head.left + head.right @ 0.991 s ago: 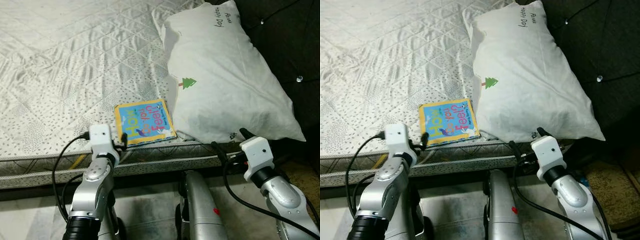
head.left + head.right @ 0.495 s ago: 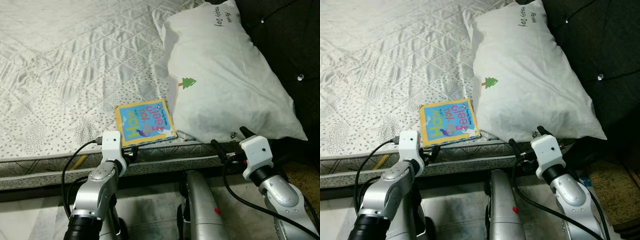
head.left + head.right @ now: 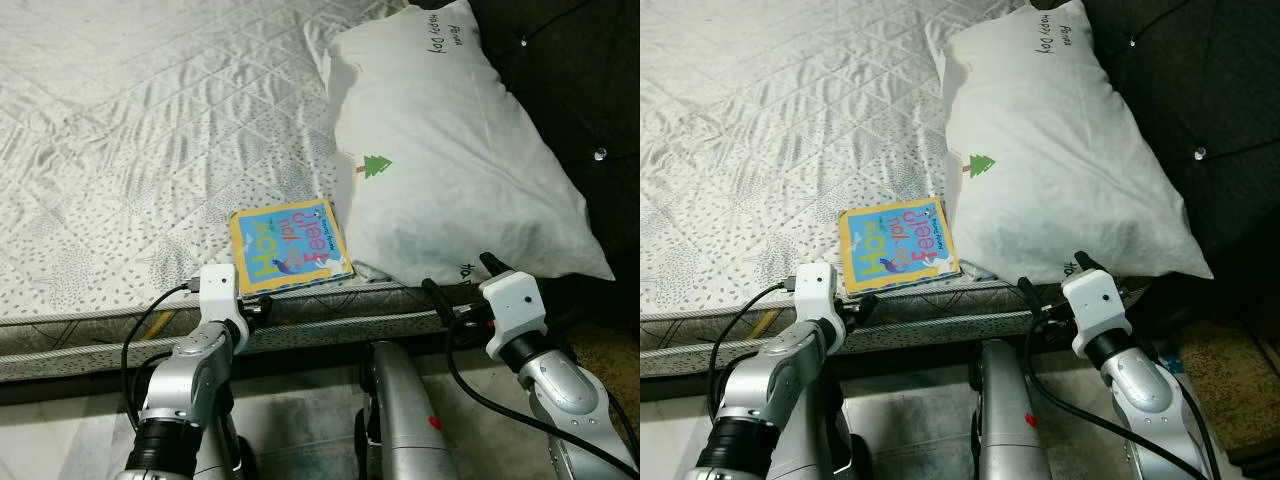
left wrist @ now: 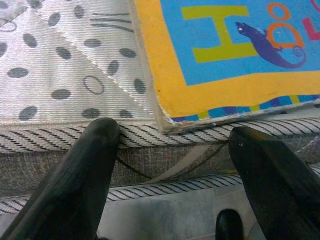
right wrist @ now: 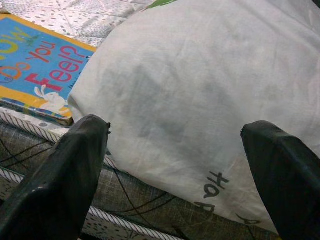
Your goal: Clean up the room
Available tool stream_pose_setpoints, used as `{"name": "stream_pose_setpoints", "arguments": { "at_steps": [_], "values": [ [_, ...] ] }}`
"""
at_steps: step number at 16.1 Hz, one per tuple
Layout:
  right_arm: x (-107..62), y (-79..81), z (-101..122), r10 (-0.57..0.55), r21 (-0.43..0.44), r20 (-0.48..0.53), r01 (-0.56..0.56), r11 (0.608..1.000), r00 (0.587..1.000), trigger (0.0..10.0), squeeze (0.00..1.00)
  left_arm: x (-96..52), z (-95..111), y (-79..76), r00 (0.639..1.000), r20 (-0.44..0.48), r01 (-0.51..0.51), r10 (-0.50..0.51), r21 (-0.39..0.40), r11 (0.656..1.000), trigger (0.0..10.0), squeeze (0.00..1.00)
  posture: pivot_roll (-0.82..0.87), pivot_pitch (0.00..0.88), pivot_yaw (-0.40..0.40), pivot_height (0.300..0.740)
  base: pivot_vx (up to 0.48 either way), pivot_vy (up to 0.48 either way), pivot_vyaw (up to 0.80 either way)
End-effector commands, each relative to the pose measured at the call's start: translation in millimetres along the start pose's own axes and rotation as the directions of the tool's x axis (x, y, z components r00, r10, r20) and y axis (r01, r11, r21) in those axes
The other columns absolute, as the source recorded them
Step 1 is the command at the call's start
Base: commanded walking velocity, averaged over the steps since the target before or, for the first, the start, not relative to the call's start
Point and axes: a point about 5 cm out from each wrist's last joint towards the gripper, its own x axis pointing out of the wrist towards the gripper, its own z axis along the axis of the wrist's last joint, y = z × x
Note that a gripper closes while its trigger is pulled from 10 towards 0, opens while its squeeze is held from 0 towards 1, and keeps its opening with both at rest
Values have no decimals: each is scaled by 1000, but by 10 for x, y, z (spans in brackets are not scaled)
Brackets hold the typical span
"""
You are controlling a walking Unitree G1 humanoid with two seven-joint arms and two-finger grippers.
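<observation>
Left gripper (image 4: 172,150), black fingers (image 4: 85,175) spread apart, empty, at the near edge of the white quilted mattress (image 3: 130,130), just below the corner of the flat yellow-bordered blue picture book (image 3: 290,247). Right gripper (image 5: 182,150), fingers likewise apart, empty, before the near end of the large white pillow (image 3: 450,150). The book lies on the mattress's near edge, its right side touching the pillow.

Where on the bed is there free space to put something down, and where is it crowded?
The quilted mattress is bare to the robot's left of the picture book and beyond it. It is crowded near the edge on the right: the book lies beside the white pillow, which reaches the dark headboard. The left gripper and right gripper are open at the mattress edge.
</observation>
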Motion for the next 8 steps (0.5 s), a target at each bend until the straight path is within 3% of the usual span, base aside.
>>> {"name": "stream_pose_setpoints", "arguments": {
  "at_steps": [1, 3, 8],
  "values": [
    [-30, -1, -40, 4, -6, -17, -4, 1000, 1000, 10000, 0, 1, -83, 117, 999, -37, -40, 39, -12, 999, 10000, 0, -193, 219, 13, 541, 0, 0, 0],
    [-33, -8, -39, 4, -8, -18, -4, 1000, 1000, 10000, 0, 19, -23, 244, 996, -18, -86, 85, -23, 996, 10000, 0, -195, 222, 9, 541, 0, 0, 0],
    [-45, 4, -51, 6, -6, -22, -6, 1000, 1000, 10000, 0, 47, 33, 388, 992, -3, -125, 125, -23, 992, 10000, 0, -195, 224, 10, 541, 0, 0, 0]
  ]
}}
